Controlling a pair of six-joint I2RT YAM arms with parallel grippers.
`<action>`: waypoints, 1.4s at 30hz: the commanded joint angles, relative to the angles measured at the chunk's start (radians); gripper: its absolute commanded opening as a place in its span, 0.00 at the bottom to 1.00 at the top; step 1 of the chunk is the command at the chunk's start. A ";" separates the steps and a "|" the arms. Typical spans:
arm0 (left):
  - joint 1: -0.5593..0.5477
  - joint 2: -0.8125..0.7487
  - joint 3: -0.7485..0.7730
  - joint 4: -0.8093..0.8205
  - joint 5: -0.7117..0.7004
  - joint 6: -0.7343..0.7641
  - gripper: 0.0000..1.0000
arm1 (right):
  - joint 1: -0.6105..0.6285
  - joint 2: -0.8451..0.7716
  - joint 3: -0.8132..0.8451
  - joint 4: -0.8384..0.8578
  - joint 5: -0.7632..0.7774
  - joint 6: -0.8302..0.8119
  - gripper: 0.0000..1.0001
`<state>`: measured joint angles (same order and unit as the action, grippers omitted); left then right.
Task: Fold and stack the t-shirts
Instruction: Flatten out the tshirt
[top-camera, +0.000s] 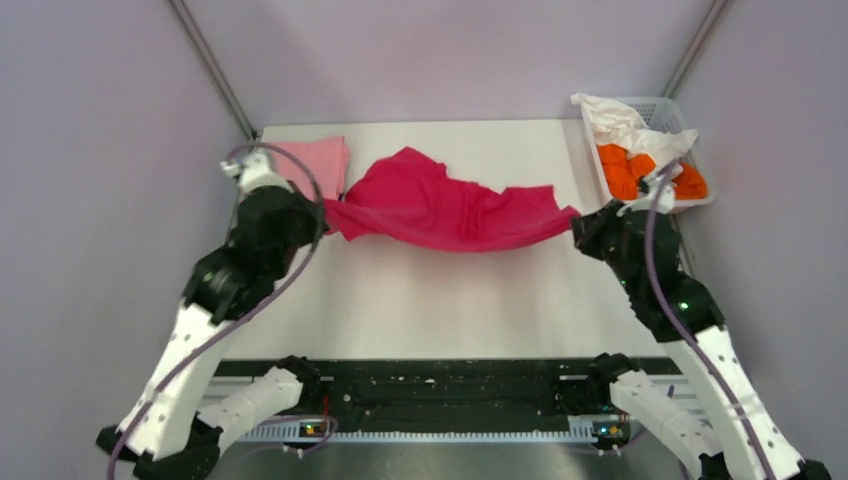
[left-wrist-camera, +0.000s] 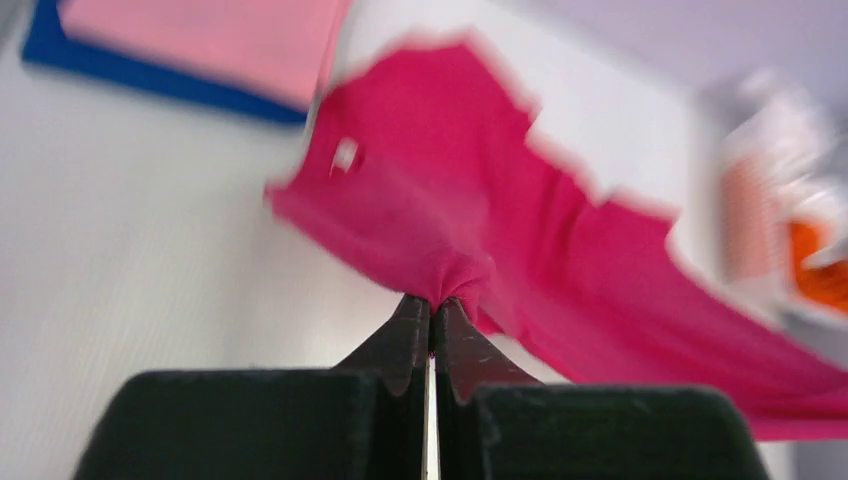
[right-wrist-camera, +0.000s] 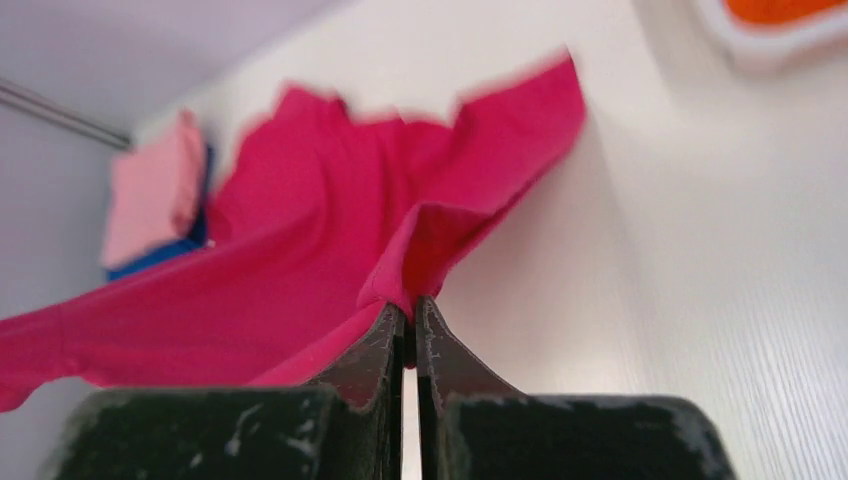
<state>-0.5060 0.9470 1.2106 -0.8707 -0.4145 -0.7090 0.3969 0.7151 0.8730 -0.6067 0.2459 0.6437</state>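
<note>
Magenta shirt (top-camera: 445, 208) stretched, sagging, above mid surface (top-camera: 440, 300); left gripper (left-wrist-camera: 432, 303) pinched shut on its left end; right gripper (right-wrist-camera: 410, 303) clamped on right end; folded pink shirt (top-camera: 315, 160) atop blue shirt (left-wrist-camera: 150, 68), far-left corner; basket (top-camera: 660, 108) far right holds orange shirt (top-camera: 625, 172), white shirt (top-camera: 625, 125).

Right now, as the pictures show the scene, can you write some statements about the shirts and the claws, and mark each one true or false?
1. The orange shirt is in the basket. True.
2. The light pink shirt lies in the basket. False: it lies folded on the blue shirt, on the table.
3. The left claw and the right claw are each shut on the magenta shirt. True.
4. The magenta shirt is folded flat. False: it hangs stretched between the claws, unfolded.
</note>
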 joint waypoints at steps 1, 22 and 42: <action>0.001 -0.152 0.266 0.113 -0.137 0.140 0.00 | 0.004 -0.076 0.239 -0.028 0.103 -0.089 0.00; 0.001 -0.017 0.981 0.230 0.129 0.442 0.00 | 0.005 -0.053 0.935 -0.007 -0.131 -0.286 0.00; 0.001 -0.076 0.562 0.361 -0.127 0.437 0.00 | 0.005 -0.256 0.450 0.083 0.088 -0.263 0.00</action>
<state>-0.5060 0.8948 1.7145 -0.6212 -0.4919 -0.2878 0.3973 0.4797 1.3132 -0.5938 0.2710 0.3786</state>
